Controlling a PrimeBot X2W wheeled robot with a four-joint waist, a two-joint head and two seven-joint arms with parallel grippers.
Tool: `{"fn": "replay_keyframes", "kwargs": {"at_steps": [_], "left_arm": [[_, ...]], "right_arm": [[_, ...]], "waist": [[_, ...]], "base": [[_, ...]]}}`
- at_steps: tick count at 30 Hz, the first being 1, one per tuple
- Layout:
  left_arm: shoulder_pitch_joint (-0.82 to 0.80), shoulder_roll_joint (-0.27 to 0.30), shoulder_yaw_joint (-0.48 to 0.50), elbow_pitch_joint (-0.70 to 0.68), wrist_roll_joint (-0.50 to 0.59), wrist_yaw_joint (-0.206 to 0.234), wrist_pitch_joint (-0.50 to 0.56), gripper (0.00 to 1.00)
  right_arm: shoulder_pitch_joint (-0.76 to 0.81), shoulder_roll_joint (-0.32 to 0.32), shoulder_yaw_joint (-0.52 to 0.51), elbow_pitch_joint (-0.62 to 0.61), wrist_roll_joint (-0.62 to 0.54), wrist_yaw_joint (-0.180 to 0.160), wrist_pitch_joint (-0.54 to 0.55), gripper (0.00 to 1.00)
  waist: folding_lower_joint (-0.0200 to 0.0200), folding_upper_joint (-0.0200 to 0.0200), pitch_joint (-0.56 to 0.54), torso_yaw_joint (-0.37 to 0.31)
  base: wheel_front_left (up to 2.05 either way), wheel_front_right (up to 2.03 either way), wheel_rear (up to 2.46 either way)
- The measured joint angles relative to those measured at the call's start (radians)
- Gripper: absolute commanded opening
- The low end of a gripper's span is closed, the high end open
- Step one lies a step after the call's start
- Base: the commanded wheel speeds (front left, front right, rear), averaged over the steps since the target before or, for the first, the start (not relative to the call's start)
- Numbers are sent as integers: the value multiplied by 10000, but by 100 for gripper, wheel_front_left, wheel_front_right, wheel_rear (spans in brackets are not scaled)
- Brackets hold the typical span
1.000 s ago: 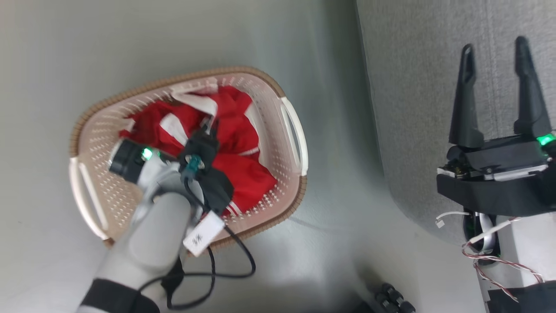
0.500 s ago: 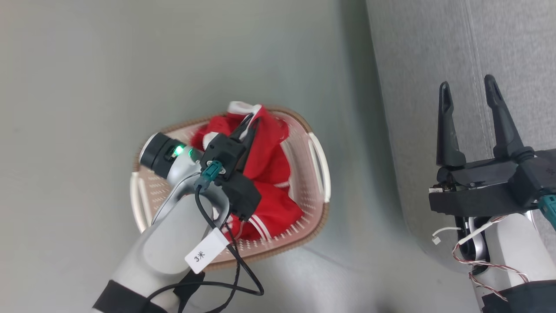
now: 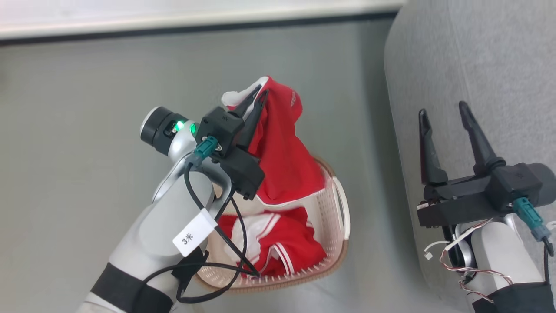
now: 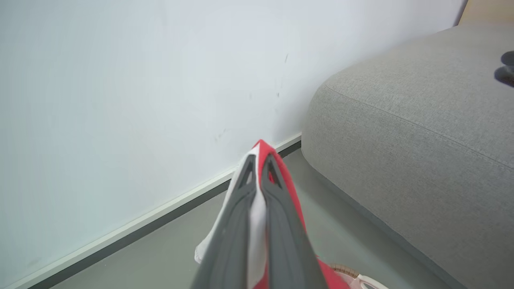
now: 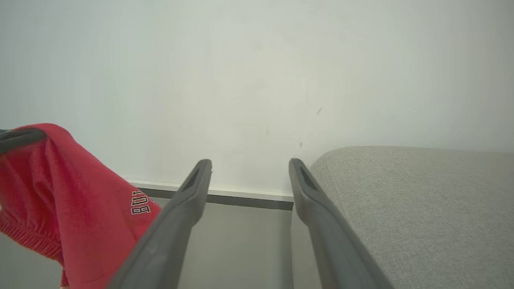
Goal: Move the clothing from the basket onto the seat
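One red garment [image 3: 289, 238] lies in basket [image 3: 344, 208] | left claw [image 3: 262, 90] clenched on lettered garment [image 3: 282, 152] | right claw [image 3: 442, 108] spread, empty

The head camera looked steeply down from well above onto the smooth grey-green floor [image 3: 87, 130], taking in the cream-white perforated plastic laundry basket [image 3: 332, 204] low at centre and the large grey woven-fabric sofa seat [image 3: 478, 56] down its right side. The left wrist camera sat close behind the left gripper [image 4: 260, 158], facing almost level toward the plain white wall [image 4: 120, 72]. The right wrist camera faced that same wall along the right gripper [image 5: 249, 162], also near level. All three views shared the seat's rounded corner and the soft red sports garment with white trim [image 3: 282, 161].
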Motion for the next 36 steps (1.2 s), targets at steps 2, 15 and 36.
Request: {"fn": "replay_keyframes", "kwargs": {"at_steps": [2,15,36], "left_arm": [[-79,-8,2,-36,-90,-17,0,0],[-694,-54,-748,107,-1404,-88,-29,0],[-550,-58,-2999,-249,-3526,731,468,0]], "right_arm": [[-1,10,15,174,0,75,0,100],[323,-88,464,1348,-6,491,2,100],[-2,575,3388,3894,-4,1037,2,100]], "waist": [[1,0,-313,73],[1,0,-2161,365],[1,0,-4937,562]], "base": [[0,0,0],[0,0,0],[0,0,0]]}}
